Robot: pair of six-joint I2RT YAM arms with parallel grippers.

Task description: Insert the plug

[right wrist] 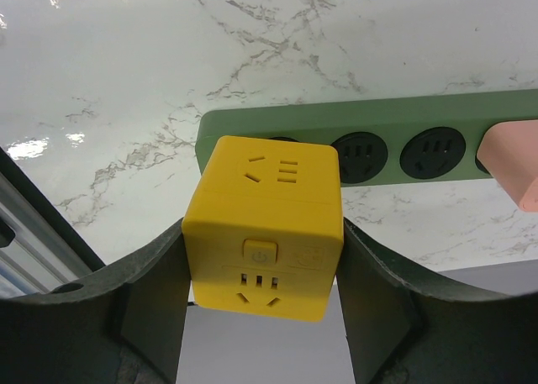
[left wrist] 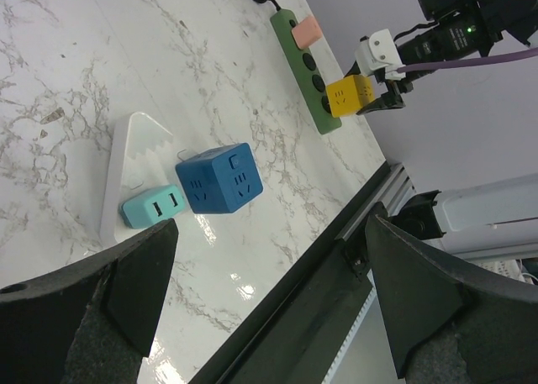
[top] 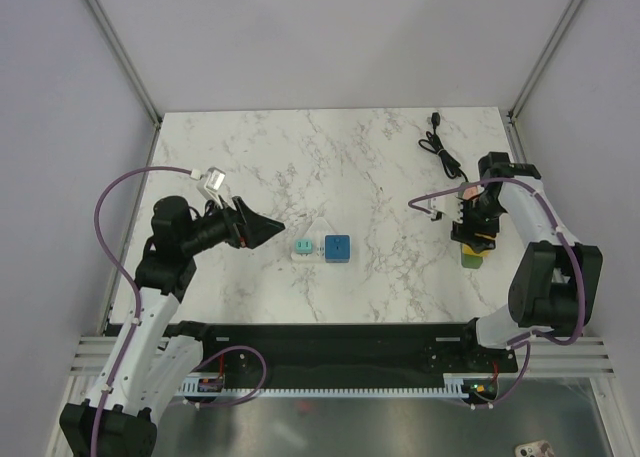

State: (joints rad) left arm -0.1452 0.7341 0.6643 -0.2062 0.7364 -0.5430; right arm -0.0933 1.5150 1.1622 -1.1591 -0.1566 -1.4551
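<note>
My right gripper [top: 476, 231] is shut on a yellow cube plug [right wrist: 265, 224], its two fingers [right wrist: 151, 291] pressed on the cube's sides. The cube stands over the near end socket of a green power strip [right wrist: 403, 144]. Its prongs are hidden, but it is not in the socket yet. The left wrist view shows the cube [left wrist: 350, 95] just above the strip [left wrist: 307, 69]. A pink plug [right wrist: 513, 170] occupies the strip's far end. My left gripper [top: 268, 227] is open and empty, left of the middle.
A blue cube adapter [top: 337, 247] and a teal adapter [top: 302, 247] sit mid-table on a white triangular socket block, just right of my left gripper. The strip's black cable [top: 445, 149] runs to the back right. The table's near rail [left wrist: 336, 241] is close.
</note>
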